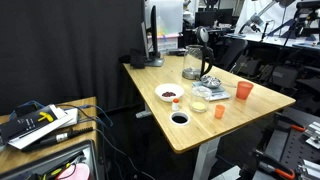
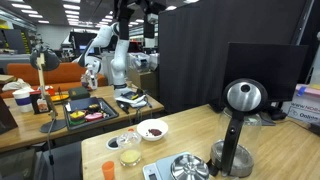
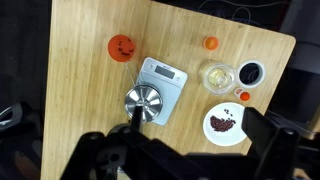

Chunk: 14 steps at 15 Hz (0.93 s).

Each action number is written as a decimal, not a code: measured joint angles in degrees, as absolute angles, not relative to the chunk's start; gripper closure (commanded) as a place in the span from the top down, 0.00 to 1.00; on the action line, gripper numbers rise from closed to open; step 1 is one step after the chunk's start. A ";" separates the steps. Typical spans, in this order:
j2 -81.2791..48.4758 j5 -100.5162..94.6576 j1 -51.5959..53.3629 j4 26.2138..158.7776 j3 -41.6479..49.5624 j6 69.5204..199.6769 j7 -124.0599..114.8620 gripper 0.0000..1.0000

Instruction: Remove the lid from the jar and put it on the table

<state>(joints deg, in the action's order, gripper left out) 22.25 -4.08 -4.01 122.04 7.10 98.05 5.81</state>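
Note:
The squat pale-yellow jar (image 1: 200,103) stands on the light-wood table (image 1: 150,78) between the white bowl and the orange cups; it also shows in an exterior view (image 2: 128,150). In the wrist view, from above, the jar (image 3: 208,84) seems to carry the pale round lid (image 3: 219,75) on top. My gripper (image 3: 185,150) is open and empty, its dark fingers wide apart at the bottom of the wrist view, high above the table and well away from the jar. Another robot's arm (image 2: 113,50) shows behind the table.
Near the jar are a white bowl of red bits (image 3: 224,124), a small black cable hole (image 3: 250,72), a scale (image 3: 166,76) with a metal dish (image 3: 145,101), and orange cups (image 3: 121,47) (image 3: 211,43). A glass pitcher (image 1: 195,62) with a black handle stands further off. A cluttered desk (image 1: 45,122) is beside the table.

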 measured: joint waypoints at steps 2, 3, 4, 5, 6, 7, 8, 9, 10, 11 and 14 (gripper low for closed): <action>22.26 -4.08 -4.01 122.04 7.10 98.06 5.81 1.00; 22.26 -4.08 -4.01 122.04 7.10 98.06 5.81 1.00; 22.24 -4.08 -4.01 122.04 7.04 98.10 5.73 1.00; 22.15 -4.08 -3.99 122.11 6.77 98.58 5.30 1.00; 21.89 -4.08 -3.91 122.24 6.26 99.42 4.68 1.00; 21.40 -4.08 -3.68 122.39 5.57 100.48 3.91 1.00; 20.72 -4.08 -3.39 122.55 4.79 101.70 3.06 1.00; 19.79 -4.10 -3.06 122.74 3.94 102.83 2.16 1.00; 18.78 -4.28 -2.84 122.87 3.17 103.68 1.45 1.00; 17.57 -4.68 -2.60 122.95 2.48 103.83 1.05 1.00; 15.20 -5.09 -2.32 122.95 1.82 103.78 0.99 1.00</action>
